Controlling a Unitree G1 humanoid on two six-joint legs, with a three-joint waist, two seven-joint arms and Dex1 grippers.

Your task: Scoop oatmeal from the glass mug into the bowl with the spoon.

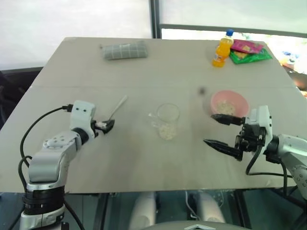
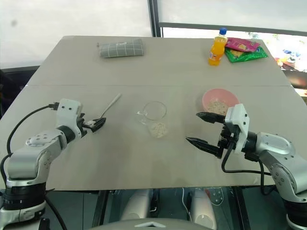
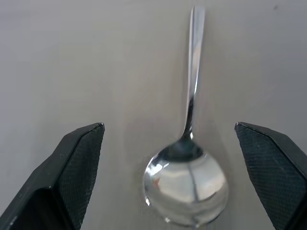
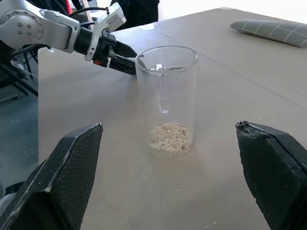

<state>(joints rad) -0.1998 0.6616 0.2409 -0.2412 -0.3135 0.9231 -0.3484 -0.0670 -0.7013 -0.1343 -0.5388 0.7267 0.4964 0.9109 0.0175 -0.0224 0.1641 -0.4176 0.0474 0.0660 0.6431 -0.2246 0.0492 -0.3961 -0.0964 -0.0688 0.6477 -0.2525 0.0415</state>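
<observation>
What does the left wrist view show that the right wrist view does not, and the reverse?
Left wrist view: the spoon lying on the table, bowl end between the open left gripper's jaws. Right wrist view: the glass mug with oatmeal at its bottom, framed by the open right gripper, plus a grey checked pouch. Shared: the table and the left gripper.

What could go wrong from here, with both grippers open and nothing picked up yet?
1. The spoon lies flat on the table, and the open left gripper straddles its head rather than the thin handle; a grip there may slip or block scooping.
2. The glass mug stands free ahead of the open right gripper's fingers; an off-centre close could tip it and spill the oatmeal.
3. The bowl sits right behind the right gripper; a swing could knock it.
</observation>
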